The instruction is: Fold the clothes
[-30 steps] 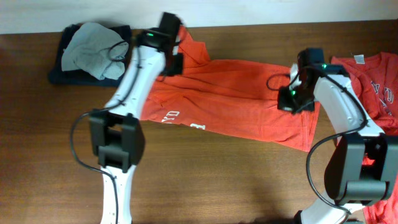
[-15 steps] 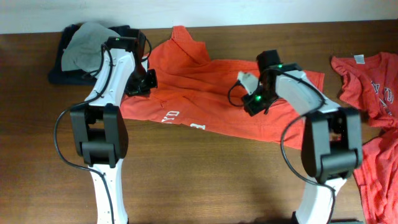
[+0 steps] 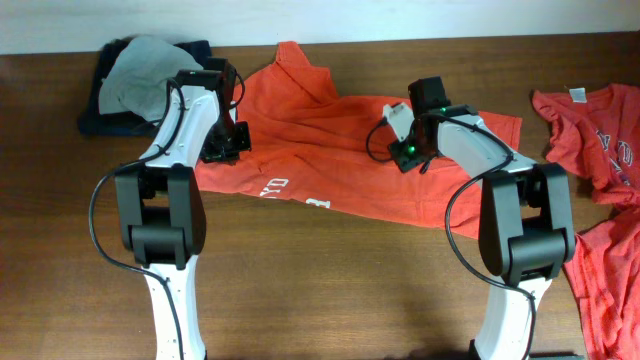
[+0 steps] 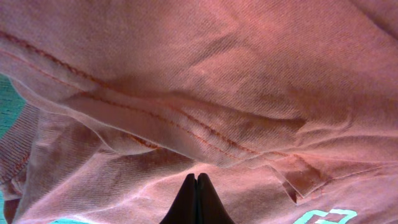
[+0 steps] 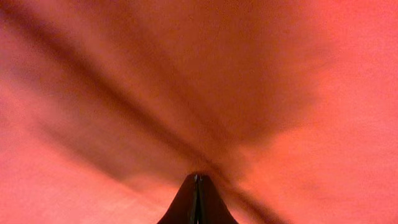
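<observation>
Orange-red T-shirt (image 3: 340, 160) | white print (image 3: 277, 187) unreadable | second T-shirt (image 3: 585, 125) at right edge

1. Counting two orange-red T-shirts for certain: one spread T-shirt (image 3: 340, 150) lying under both pairs of jaws, and a second T-shirt (image 3: 585, 135) sitting well out past the right jaws.
2. Noting one more orange-red cloth (image 3: 605, 290) also beyond the right jaws; not telling whether it is a third shirt.
3. Counting one grey garment (image 3: 140, 75) and one dark navy garment (image 3: 100, 115), both just outside the left jaws.
4. Counting two grippers, the left gripper (image 4: 196, 177) and the right gripper (image 5: 196, 177).
5. Counting one table (image 3: 330, 290).
</observation>
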Controlling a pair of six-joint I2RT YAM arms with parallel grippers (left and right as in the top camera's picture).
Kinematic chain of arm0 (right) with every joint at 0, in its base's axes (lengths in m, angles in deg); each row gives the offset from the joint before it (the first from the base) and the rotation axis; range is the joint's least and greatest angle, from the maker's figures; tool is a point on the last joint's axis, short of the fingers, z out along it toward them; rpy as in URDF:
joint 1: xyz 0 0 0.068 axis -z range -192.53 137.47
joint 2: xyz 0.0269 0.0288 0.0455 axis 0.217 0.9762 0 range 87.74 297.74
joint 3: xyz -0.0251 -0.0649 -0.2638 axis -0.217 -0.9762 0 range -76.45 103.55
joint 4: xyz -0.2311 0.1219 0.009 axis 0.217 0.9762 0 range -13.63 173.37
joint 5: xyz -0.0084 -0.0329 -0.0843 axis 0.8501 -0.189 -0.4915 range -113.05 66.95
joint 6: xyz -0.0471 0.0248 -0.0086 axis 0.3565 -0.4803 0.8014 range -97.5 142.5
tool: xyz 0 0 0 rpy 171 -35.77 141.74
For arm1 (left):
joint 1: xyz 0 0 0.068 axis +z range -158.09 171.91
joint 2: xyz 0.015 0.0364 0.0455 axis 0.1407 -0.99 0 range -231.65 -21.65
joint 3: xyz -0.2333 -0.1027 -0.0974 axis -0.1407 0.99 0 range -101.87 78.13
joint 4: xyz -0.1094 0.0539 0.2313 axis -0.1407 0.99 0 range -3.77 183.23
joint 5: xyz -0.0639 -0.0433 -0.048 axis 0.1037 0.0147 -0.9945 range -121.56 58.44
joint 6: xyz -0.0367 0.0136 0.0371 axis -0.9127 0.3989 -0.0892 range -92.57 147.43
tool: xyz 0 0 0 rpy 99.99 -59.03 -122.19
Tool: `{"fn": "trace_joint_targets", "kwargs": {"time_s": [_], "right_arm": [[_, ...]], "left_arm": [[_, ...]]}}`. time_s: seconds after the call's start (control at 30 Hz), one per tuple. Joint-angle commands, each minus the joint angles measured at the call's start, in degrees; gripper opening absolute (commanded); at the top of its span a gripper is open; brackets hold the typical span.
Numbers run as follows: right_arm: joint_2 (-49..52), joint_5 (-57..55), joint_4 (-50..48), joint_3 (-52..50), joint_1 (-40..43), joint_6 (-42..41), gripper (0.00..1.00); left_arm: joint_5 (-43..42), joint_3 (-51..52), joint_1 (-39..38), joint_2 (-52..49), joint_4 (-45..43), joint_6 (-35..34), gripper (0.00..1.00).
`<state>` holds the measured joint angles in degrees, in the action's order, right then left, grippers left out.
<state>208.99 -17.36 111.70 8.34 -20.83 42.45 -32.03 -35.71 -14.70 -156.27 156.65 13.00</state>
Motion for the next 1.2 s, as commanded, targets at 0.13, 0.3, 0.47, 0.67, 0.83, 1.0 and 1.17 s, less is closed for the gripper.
{"fn": "trace_joint_targets", "kwargs": {"time_s": [0.13,0.3,0.47,0.67,0.83,1.0,1.17], "right_arm": [[0.6,-5.6,-0.2,6.4,-0.3,-10.7,0.04],[0.6,4.5,17.3,14.3,-1.5,-0.3,0.04],[1.0,7.9,22.5,11.6,-1.6,4.7,0.04],[1.0,7.8,20.4,7.3,-1.6,6.8,0.04],[1.0,7.9,15.3,3.9,-1.6,6.8,0.04],[1.0,7.8,14.4,3.9,-1.6,6.8,0.04],[1.0,7.8,12.5,3.9,-1.6,6.6,0.04]], "left_arm": [[1.0,0.3,0.5,-0.7,-0.2,-0.5,0.01],[1.0,0.3,0.5,-0.7,-0.6,-0.5,0.01],[0.9,0.3,0.5,-0.7,-0.9,-0.5,0.02],[0.9,0.3,0.4,-0.7,-0.9,-0.5,0.01],[-4.8,0.3,-0.3,0.5,2.7,-0.5,0.00],[-10.1,0.3,-3.8,6.4,1.8,-0.5,0.00],[-19.3,1.7,-10.5,5.0,0.2,-0.6,0.01]]}}
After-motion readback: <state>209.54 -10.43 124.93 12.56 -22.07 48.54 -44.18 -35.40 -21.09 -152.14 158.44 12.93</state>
